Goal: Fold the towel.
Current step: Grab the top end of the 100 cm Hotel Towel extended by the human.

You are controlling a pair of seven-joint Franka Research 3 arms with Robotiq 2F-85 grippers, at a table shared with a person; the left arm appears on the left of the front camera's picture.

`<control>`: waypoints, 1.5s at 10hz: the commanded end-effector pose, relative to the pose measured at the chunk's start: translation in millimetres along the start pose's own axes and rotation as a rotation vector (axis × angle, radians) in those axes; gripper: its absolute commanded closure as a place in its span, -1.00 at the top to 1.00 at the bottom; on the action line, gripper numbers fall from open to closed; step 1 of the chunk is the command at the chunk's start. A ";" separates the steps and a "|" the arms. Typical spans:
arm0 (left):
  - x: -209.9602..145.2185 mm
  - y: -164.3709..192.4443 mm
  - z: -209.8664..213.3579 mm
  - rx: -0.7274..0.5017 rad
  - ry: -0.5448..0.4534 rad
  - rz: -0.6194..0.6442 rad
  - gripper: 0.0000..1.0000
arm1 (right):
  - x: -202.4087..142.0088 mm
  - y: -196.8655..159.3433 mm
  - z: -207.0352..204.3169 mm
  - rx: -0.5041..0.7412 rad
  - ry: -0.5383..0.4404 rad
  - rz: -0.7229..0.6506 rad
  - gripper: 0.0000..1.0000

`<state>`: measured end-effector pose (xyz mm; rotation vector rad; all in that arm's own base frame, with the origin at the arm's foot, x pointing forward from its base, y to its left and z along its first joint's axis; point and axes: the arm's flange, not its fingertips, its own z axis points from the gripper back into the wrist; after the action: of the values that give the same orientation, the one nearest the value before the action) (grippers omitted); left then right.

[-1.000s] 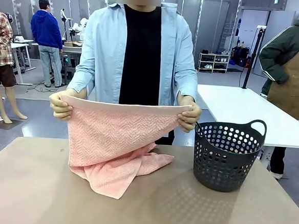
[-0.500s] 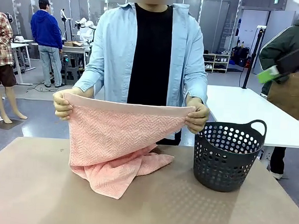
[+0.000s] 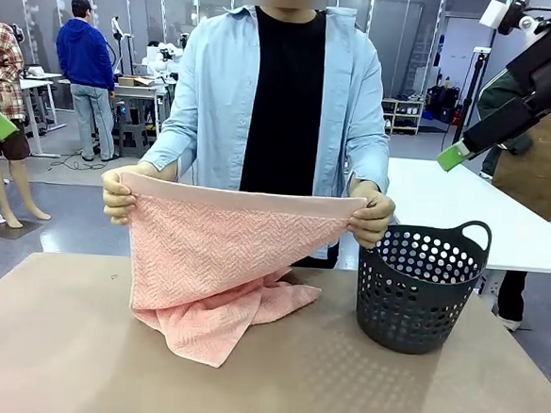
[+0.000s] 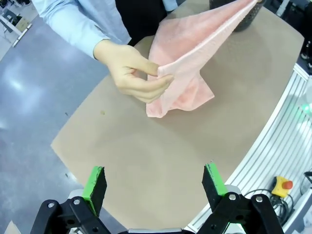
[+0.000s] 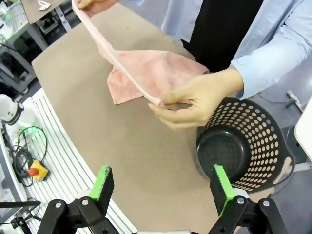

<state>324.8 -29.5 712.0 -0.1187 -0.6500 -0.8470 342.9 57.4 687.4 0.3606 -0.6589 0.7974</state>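
basket (image 4: 247,23) cut by top edge; towel (image 3: 217,259) hiding person's waist

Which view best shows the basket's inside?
The right wrist view: it looks down into the basket, showing its dark floor with nothing in it. The front view gives its perforated side and a handle; the left wrist view catches a dark edge past the towel.
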 end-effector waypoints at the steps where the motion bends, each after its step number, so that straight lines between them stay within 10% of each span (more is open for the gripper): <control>1: -1.0 -0.8 3.6 0.019 0.011 0.013 1.00 | 0.0 2.4 4.4 -0.007 -0.017 -0.010 1.00; 4: 26.7 -4.6 9.2 -0.001 0.069 -0.149 1.00 | -0.6 -0.1 5.0 0.009 -0.018 0.006 1.00; 10: 166.5 -49.1 -38.9 -0.140 0.282 -0.597 1.00 | 121.7 38.1 -58.8 0.018 0.354 0.667 1.00; 15: 177.8 -54.0 -92.5 -0.181 0.307 -0.775 1.00 | 175.0 45.7 -112.7 0.041 0.459 0.852 1.00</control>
<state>411.3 -209.7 735.5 0.0687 -0.3299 -1.6084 436.3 236.3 716.4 -0.0744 -0.3741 1.6693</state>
